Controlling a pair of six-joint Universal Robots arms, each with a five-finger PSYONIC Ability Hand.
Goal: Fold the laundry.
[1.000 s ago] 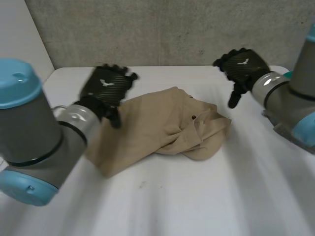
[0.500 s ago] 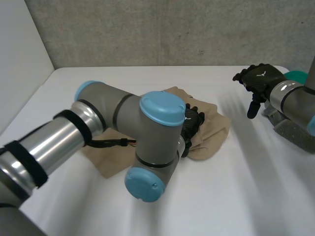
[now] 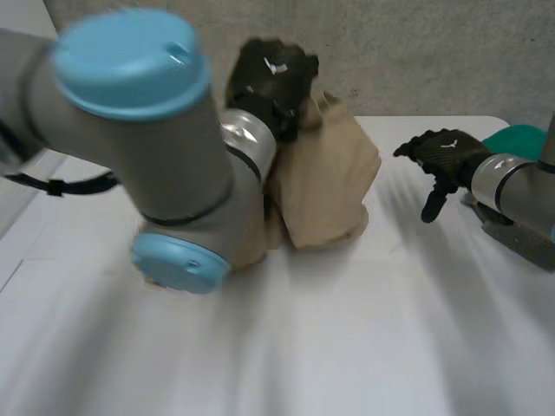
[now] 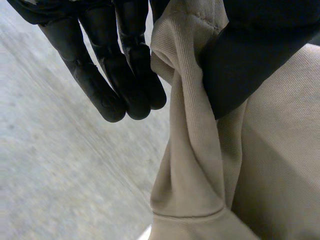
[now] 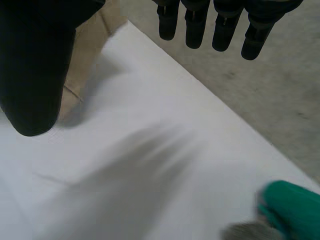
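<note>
Head view: crumpled tan cloth (image 3: 325, 186) between clamped left hand (image 3: 273, 74) fingers; right hand (image 3: 447, 149) fingers apart.

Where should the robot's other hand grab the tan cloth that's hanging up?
Probably the lower corner of the tan cloth nearest the right hand, coming in from the right. The left hand pinches it at the top, so it hangs bunched down to the table, and that corner faces the open right hand with nothing between.
</note>
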